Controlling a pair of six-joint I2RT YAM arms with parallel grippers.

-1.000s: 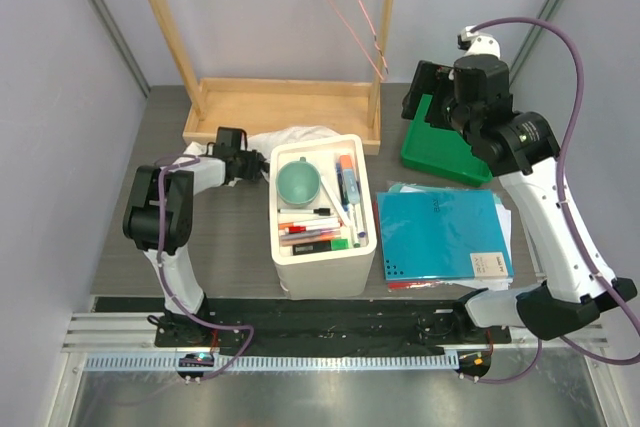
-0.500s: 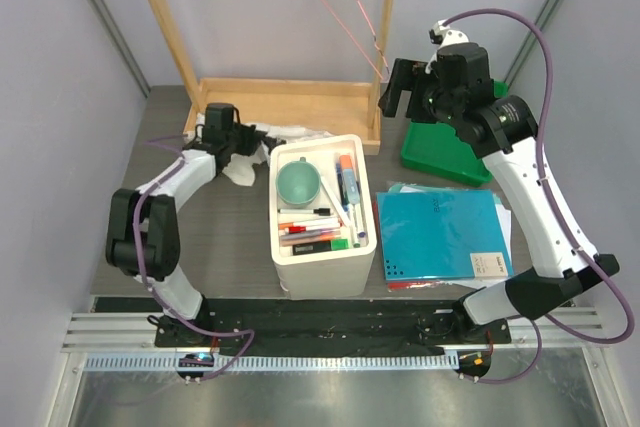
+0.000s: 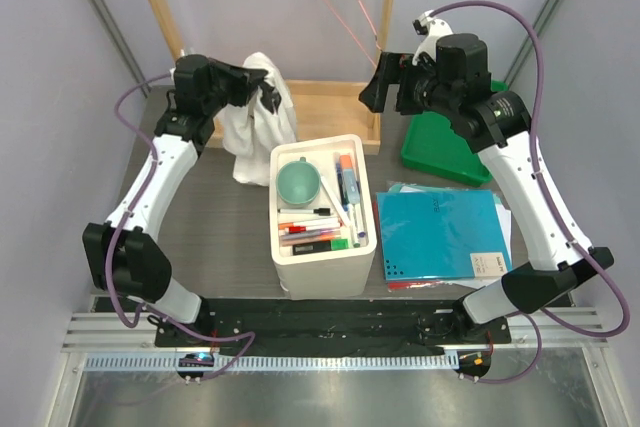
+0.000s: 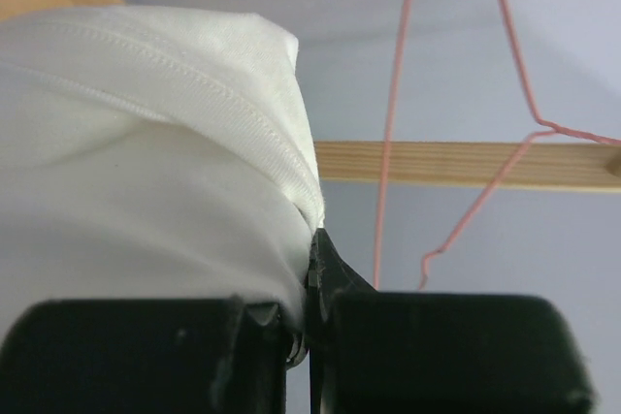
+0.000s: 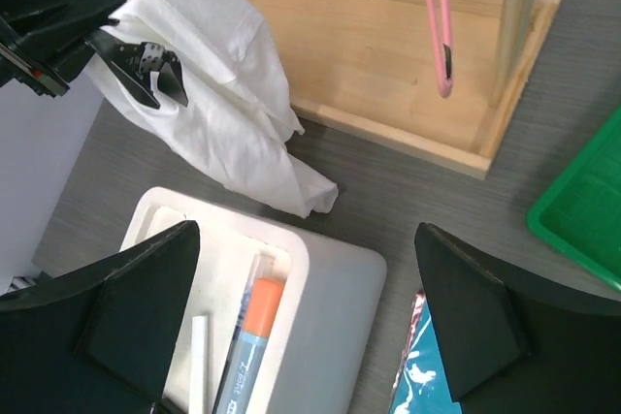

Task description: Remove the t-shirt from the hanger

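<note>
Hanging bunched from the left gripper (image 3: 268, 94), the t-shirt (image 3: 254, 133) was held up above the table (image 3: 215, 237), just behind and to the left of the white bin (image 3: 318, 269). Its lower folds draped down over the front left corner of the wooden rack (image 3: 310, 103); whether they touched the table could not be told.

- Left gripper: jaws pinched tight on a seamed fold of the white cloth, as the left wrist view showed.
- Right gripper (image 3: 384, 88): fingers spread wide, nothing between them, poised above the right end of the rack's base tray, apart from the shirt.
- Hanger (image 5: 439, 36): thin pink wire, bare of cloth, suspended near the rack's right upright, well apart from the t-shirt.
- White bin: centre of table, holding a green cup (image 3: 298, 183) and assorted markers (image 3: 345, 179).
- Teal notebook (image 3: 443, 232): flat on loose papers, just right of the bin.
- Green tray (image 3: 440, 154): behind the notebook, beneath the right arm.
</note>
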